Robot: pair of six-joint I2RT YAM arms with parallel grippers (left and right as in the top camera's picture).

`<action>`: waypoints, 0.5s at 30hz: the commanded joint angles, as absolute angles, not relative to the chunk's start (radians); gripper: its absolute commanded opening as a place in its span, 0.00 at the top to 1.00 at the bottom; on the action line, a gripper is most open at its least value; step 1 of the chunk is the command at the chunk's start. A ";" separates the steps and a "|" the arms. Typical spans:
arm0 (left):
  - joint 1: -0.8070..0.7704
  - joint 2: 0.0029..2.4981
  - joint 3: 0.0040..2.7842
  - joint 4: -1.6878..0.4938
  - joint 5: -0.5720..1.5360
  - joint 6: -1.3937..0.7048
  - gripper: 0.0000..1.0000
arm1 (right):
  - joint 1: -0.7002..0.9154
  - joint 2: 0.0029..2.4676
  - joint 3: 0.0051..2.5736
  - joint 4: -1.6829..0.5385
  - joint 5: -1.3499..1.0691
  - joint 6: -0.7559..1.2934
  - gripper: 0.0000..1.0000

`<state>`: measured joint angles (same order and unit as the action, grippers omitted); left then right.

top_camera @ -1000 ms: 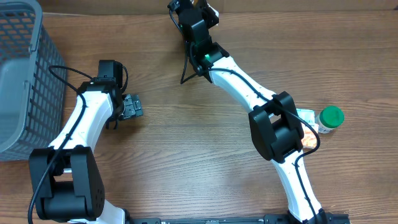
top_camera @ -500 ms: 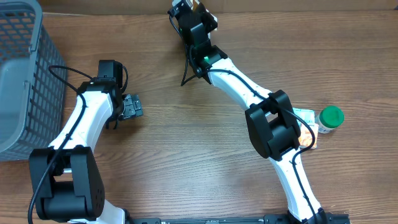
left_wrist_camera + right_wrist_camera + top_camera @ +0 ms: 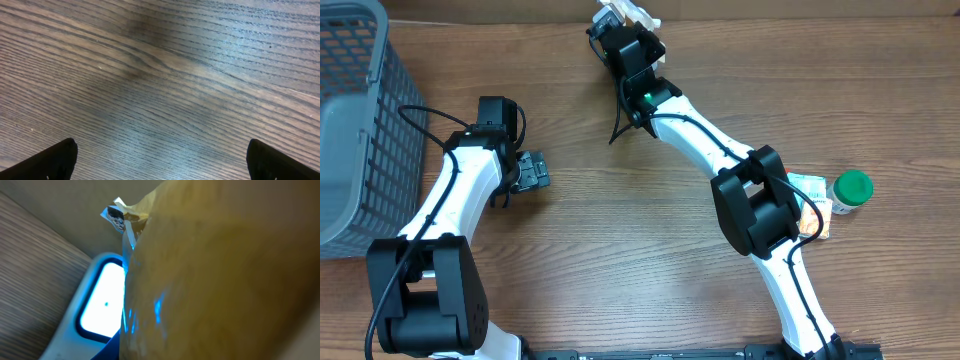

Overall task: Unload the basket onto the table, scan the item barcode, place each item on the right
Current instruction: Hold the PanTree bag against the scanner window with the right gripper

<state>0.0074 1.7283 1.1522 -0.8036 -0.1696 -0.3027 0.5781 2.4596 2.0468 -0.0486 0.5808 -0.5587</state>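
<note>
reaches with the right arm to the far edge of the table, just left of centre; grips there, in the right gripper, jaws drawn narrow, a crinkly yellow-brown packet with a white printed corner tag sticking up; holds that packet close before the wrist camera, filling most of the view, its left edge just beside a scanner whose window glows white with a blue rim; catches blue glints on the packet's film next to the window; cannot tell whether packet and scanner touch, nor where the barcode sits; rests the left arm near the left side, left gripper spread wide and holding nothing, its two dark fingertips far apart over bare wood grain; shows a grey mesh basket at the far left and, at the right beside the right arm's elbow, a green-capped bottle with a flat orange-and-white sachet just left of it
</note>
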 commanded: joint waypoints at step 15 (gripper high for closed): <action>0.011 1.739 1.168 -0.803 -0.183 -0.284 0.00 | 0.596 2.465 2.048 0.018 0.546 -0.379 0.97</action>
<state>0.0074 1.7283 1.1522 -0.8036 -0.1696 -0.3027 0.5907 2.4611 2.0468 0.0143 0.5602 -0.4675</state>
